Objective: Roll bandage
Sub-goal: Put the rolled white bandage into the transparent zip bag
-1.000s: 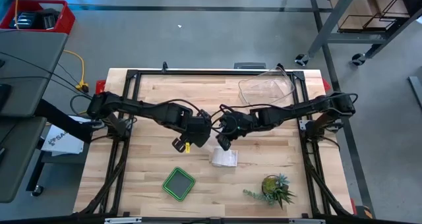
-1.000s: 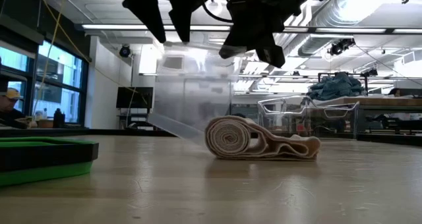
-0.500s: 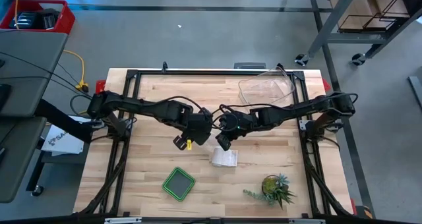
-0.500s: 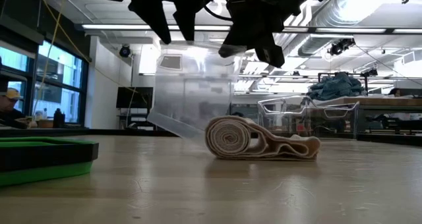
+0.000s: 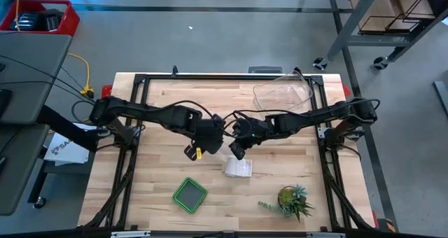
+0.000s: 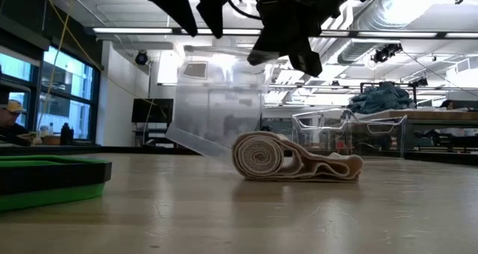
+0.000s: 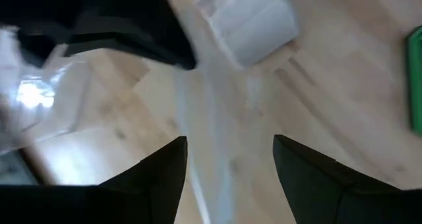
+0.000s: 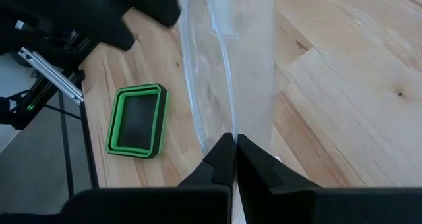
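Bandage: thin white gauze, partly rolled. Tight spiral roll at one end, loose folded tail bunched flat beside it, lying on light wooden slatted table near centre, slightly toward front edge. Seen from above as small pale block. In left wrist view, sits as white roll beyond the fingers.

Right gripper raised above table just behind the bandage, fingers pressed together, pinching edge of thin clear plastic sheet. Sheet hangs down from gripper to table, lower end touching wood just behind the roll. Cannot tell whether sheet touches bandage.

Left gripper hovering above table beside right gripper, left of bandage, fingers about half open, nothing between them but the hanging sheet seen past them. In low view fingers point down from top edge, well clear of table.

Around: green square silicone tray with dark inside near front edge, left of bandage; small green spiky potted plant front right; clear rectangular plastic tub at back right. Person at far left edge of low view, beyond table.
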You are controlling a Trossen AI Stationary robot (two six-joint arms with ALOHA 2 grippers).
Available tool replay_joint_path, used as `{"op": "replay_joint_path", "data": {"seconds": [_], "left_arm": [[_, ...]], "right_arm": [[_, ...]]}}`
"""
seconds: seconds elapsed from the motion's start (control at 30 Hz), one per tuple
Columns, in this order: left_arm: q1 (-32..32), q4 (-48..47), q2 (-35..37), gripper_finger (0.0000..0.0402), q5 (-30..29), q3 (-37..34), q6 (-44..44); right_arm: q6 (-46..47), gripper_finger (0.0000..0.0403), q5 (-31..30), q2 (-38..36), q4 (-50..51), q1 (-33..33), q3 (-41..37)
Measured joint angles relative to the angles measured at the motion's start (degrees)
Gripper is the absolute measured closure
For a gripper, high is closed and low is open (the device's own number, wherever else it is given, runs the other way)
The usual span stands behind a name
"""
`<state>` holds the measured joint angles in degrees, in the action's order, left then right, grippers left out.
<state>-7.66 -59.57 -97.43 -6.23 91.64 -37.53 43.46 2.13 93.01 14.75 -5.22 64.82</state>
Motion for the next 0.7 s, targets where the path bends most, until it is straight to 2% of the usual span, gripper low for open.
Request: {"op": "replay_joint_path", "data": {"seconds": [0.07,0.4,0.7], "left_arm": [[-0.3,-0.4,-0.1,0.0184,2.1,-0.1,0.5],[0.1,0.8,-1.3,0.0184,2.8,-0.9,-0.6],[1.4,0.9,-2.8,0.0184,1.1,-0.9,-0.3]], "right_arm": [[0.1,0.0403,0.0,0.0,0.0,0.0,0.0],[1.3,0.0403,0.0,0.0,0.1,0.0,0.0],[1.2,0.0403,0.0,0.0,0.0,0.0,0.0]]}}
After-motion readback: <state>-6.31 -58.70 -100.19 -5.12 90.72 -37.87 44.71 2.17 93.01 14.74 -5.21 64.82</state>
